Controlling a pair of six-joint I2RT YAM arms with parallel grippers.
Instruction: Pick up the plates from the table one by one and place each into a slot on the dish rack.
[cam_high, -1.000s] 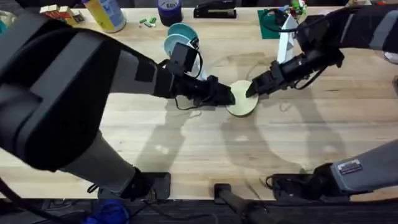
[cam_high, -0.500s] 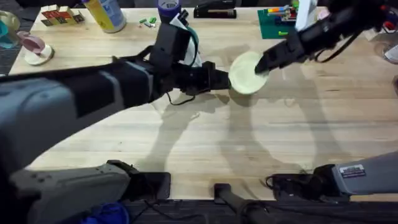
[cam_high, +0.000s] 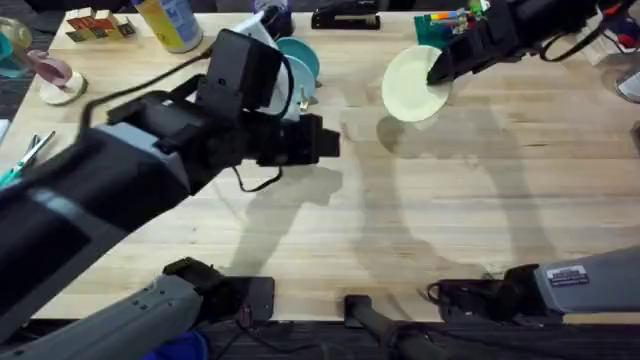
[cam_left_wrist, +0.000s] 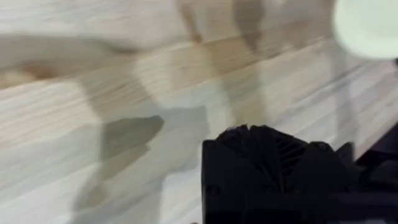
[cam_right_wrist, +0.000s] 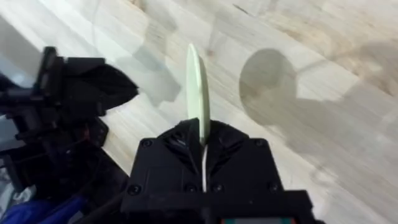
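The right gripper (cam_high: 437, 72) is clamped on the rim of the pale yellow-green plate (cam_high: 413, 85), held clear of the table (cam_high: 480, 200) near the back edge. The left gripper's (cam_high: 325, 138) fingers are shut. The plate looks thin, stiff, light and probably slick; an edge pinch suits it, seated well in.

Plate (cam_right_wrist: 196, 87) edge-on in right claw (cam_right_wrist: 203, 146)

The large light natural-wood desk (cam_high: 330, 230) carries, along its far edge, a yellow bottle (cam_high: 170, 22), a green building-brick baseplate (cam_high: 436, 35), a black stapler (cam_high: 345, 15) and light blue plastic plates (cam_high: 296, 62).
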